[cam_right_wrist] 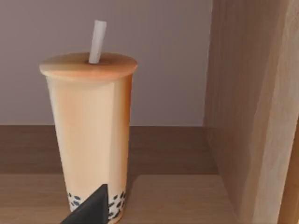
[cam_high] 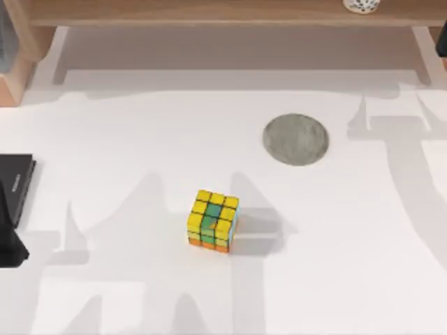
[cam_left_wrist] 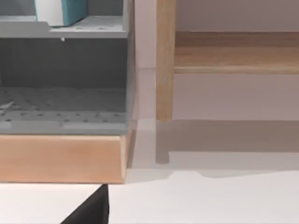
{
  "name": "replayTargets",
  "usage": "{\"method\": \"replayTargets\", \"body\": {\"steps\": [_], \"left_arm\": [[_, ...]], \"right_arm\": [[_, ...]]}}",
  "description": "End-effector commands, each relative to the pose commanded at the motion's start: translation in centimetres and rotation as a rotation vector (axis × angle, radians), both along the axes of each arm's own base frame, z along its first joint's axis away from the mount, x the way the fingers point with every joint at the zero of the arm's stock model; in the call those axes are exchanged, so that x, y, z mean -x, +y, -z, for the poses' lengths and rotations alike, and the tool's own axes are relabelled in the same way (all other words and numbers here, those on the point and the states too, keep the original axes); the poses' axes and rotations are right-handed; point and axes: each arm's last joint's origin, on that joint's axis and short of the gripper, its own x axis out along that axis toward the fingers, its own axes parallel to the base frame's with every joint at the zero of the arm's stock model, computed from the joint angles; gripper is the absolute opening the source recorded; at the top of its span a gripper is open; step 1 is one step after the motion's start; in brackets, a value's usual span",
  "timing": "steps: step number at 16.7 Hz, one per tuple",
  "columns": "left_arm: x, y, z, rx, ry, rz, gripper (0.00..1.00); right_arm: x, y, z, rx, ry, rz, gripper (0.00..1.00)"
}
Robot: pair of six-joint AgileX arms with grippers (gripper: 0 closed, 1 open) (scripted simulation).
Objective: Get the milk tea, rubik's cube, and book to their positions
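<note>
Top view: the cube (cam_high: pixel 213 221) sits on the white table (cam_high: pixel 363 265), a little left of its middle and toward the near edge, with open surface all round. A grey round mat (cam_high: pixel 295 139) lies well apart, up and to the right. A flat black book (cam_high: pixel 15 183) rests at the table's left edge, and a dark piece of the left arm (cam_high: pixel 10 237) shows just below it. A wooden shelf (cam_high: pixel 209 12) runs along the back, with a speckled white object (cam_high: pixel 362 5) on it at the right.

Left wrist view: a grey rack (cam_left_wrist: pixel 65 74) on a wooden base holds the teal book (cam_left_wrist: pixel 70 10) on its upper level. A wooden post (cam_left_wrist: pixel 165 60) stands beside it. A dark pincer tip (cam_left_wrist: pixel 91 210) shows low; I cannot tell whether the fingers are wide or narrow.

Right wrist view: the milk tea (cam_right_wrist: pixel 88 135) stands upright on a wooden shelf beside a wooden side wall (cam_right_wrist: pixel 252 107), straw up. A dark pincer tip (cam_right_wrist: pixel 88 209) overlaps its base; the finger gap I cannot tell.
</note>
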Motion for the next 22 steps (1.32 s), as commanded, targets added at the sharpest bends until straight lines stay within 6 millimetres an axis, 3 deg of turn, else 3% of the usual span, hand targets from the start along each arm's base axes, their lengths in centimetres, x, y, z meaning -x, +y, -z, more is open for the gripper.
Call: {"method": "replayTargets", "body": {"steps": [4, 8, 11, 18, 22], "left_arm": [[0.0, 0.0, 0.0, 0.000, 0.000, 0.000, 1.00], [0.0, 0.0, 0.0, 0.000, 0.000, 0.000, 1.00], [0.0, 0.0, 0.0, 0.000, 0.000, 0.000, 1.00], [0.0, 0.0, 0.0, 0.000, 0.000, 0.000, 1.00], [0.0, 0.0, 0.0, 0.000, 0.000, 0.000, 1.00]], "right_arm": [[-7.2, 3.8, 2.1, 0.006, 0.019, 0.001, 1.00], [-11.4, 6.8, 4.7, 0.004, 0.012, 0.002, 1.00], [-12.6, 7.8, 5.6, 0.000, 0.003, 0.002, 1.00], [-12.9, 7.7, 5.7, 0.001, 0.007, 0.004, 1.00], [-15.9, 8.0, 5.5, 0.000, 0.004, 0.002, 1.00]]}}
